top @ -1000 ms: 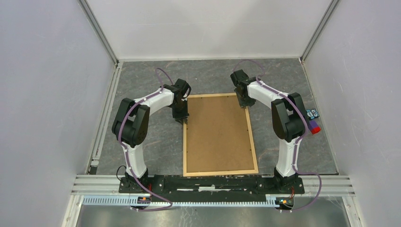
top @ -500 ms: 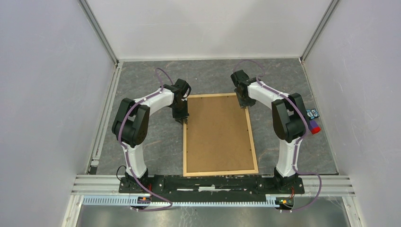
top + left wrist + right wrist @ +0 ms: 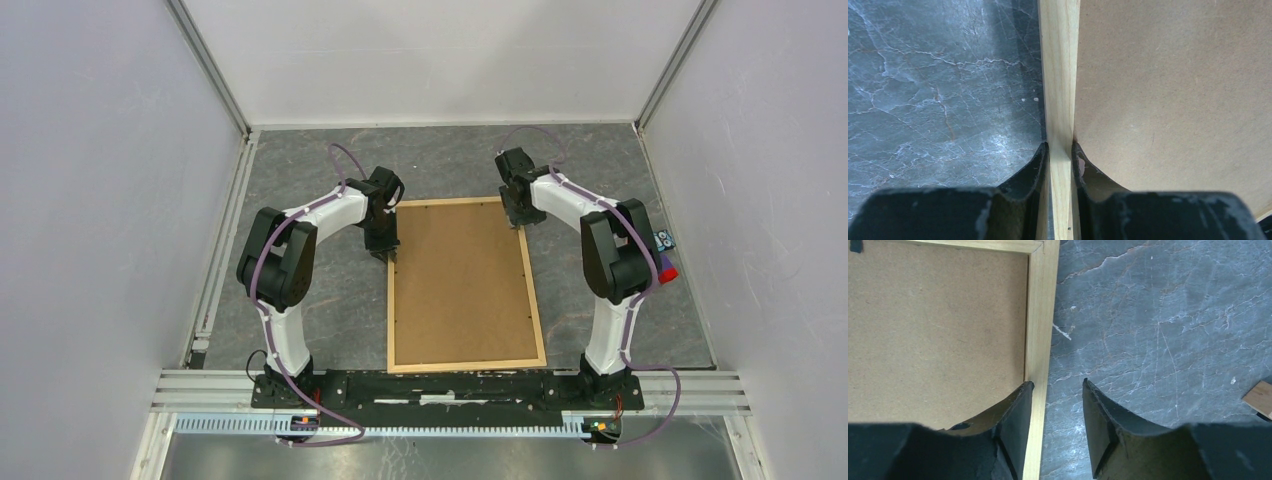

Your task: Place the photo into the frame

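A light-wood frame (image 3: 465, 366) lies flat on the grey marbled worktop (image 3: 350, 310), with a plain brown board (image 3: 462, 285) filling it. The left end effector (image 3: 385, 250) sits at the frame's left rail near the far corner. The right end effector (image 3: 517, 218) is at the far right corner.

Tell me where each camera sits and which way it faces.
Top external: above, behind the bases, looking down on the frame; both arms, left gripper, right gripper show.
Left wrist: looks down along its fingers, clamped on the frame's left strip.
Right wrist: looks down past parted fingers at the frame's far-right corner.
Shared: both wrist views show frame and brown board.
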Controlling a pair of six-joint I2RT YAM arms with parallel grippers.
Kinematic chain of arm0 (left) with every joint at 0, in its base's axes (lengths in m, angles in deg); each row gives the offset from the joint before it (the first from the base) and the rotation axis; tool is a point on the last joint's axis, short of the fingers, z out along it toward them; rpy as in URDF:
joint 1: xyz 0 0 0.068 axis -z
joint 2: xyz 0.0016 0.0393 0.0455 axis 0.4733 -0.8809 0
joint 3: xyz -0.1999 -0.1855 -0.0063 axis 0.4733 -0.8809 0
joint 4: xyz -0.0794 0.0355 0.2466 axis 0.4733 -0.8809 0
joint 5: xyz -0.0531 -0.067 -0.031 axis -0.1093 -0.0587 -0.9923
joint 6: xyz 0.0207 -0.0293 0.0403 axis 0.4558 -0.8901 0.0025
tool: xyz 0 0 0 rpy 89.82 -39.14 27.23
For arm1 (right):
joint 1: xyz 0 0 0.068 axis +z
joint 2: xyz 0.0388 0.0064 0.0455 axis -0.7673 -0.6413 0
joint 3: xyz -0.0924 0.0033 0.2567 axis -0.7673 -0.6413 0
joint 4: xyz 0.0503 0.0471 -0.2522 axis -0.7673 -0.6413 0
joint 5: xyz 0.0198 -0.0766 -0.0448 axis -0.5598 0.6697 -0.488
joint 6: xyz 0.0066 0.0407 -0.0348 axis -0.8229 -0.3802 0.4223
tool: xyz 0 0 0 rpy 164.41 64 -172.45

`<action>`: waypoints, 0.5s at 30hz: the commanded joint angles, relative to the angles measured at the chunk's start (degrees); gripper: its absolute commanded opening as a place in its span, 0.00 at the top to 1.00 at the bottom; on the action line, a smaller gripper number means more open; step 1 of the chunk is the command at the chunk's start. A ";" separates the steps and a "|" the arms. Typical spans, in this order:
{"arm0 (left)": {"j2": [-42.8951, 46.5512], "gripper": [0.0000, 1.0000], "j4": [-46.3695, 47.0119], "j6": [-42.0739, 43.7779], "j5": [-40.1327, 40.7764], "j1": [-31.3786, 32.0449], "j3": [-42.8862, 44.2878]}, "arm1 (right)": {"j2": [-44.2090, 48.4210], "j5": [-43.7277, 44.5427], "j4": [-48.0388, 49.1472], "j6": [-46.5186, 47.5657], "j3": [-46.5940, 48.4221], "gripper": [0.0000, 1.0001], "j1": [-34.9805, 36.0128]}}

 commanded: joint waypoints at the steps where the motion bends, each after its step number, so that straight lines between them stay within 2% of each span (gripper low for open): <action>1: 0.56 0.98 -0.52 -0.82 1.55 0.52 0.06 | 0.77 -4.18 0.79 0.74 -0.08 0.48 -1.04; 5: 0.51 0.98 -0.56 -0.75 1.48 0.46 0.15 | -0.60 -5.03 -1.01 0.71 2.74 0.47 -1.49; 11: 0.39 0.98 -0.60 -0.66 1.55 0.51 0.09 | -0.72 -3.73 -1.37 0.39 2.00 0.54 -1.51; 15: 0.44 0.98 -0.63 -0.62 1.57 0.48 0.16 | -0.24 -3.86 -1.50 0.42 2.13 0.55 -1.51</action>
